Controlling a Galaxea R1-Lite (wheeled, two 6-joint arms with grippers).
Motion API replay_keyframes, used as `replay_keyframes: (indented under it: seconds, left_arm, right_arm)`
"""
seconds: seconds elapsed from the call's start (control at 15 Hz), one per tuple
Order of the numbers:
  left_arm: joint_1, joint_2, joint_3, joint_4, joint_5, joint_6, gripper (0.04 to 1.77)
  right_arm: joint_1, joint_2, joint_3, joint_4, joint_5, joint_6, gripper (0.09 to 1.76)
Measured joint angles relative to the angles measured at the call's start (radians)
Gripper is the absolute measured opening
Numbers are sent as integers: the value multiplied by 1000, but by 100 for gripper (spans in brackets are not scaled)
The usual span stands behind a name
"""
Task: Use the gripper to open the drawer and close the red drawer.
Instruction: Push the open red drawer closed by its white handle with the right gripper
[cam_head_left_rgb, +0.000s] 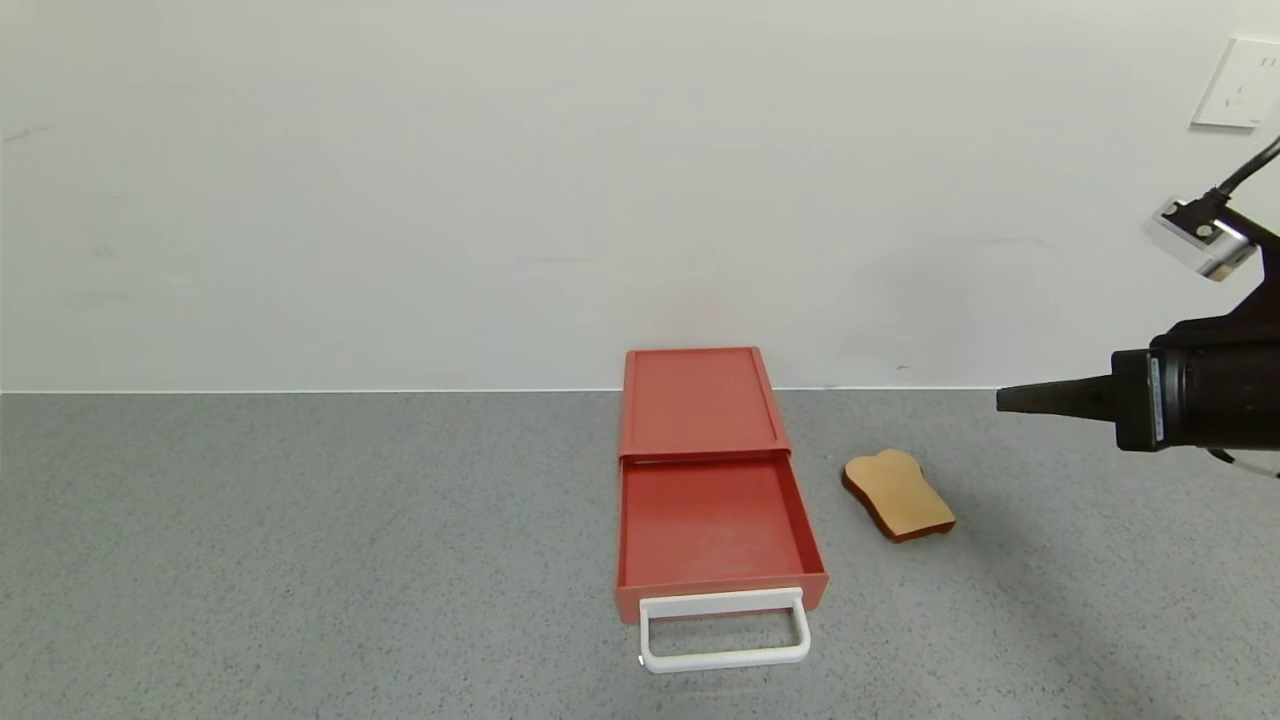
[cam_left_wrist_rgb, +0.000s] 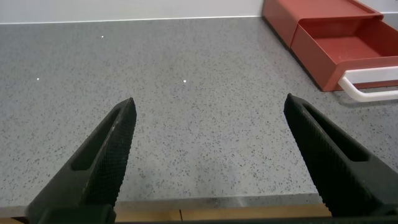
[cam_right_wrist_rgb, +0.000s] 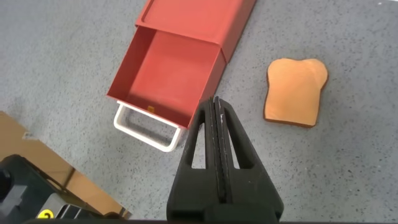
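The red drawer (cam_head_left_rgb: 705, 470) lies flat on the grey counter, its empty tray slid out toward me, with the white loop handle (cam_head_left_rgb: 723, 630) at the front. It also shows in the right wrist view (cam_right_wrist_rgb: 177, 68) and the left wrist view (cam_left_wrist_rgb: 339, 40). My right gripper (cam_head_left_rgb: 1005, 400) is shut and empty, held high in the air to the right of the drawer, well apart from it. In the right wrist view its fingers (cam_right_wrist_rgb: 216, 109) are pressed together above the tray's corner. My left gripper (cam_left_wrist_rgb: 208, 109) is open and empty over bare counter to the left of the drawer.
A tan toast-shaped slice (cam_head_left_rgb: 897, 493) lies on the counter right of the drawer, also in the right wrist view (cam_right_wrist_rgb: 295, 92). A white wall stands behind, with a socket plate (cam_head_left_rgb: 1240, 85) at the upper right. The counter's front edge (cam_left_wrist_rgb: 211, 208) is near the left gripper.
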Motion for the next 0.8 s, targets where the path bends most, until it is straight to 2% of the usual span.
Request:
replay_keyframes:
  seconds: [0.2, 0.47, 0.8]
  left_arm:
    - [0, 0, 0, 0, 1, 0, 172]
    - [0, 0, 0, 1, 0, 2, 172]
    - [0, 0, 0, 1, -1, 0, 172]
  right_arm:
    - [61, 16, 4, 47, -26, 2, 12]
    - [201, 54, 7, 123, -155, 5, 12]
    - [374, 174, 6, 140, -280, 77, 11]
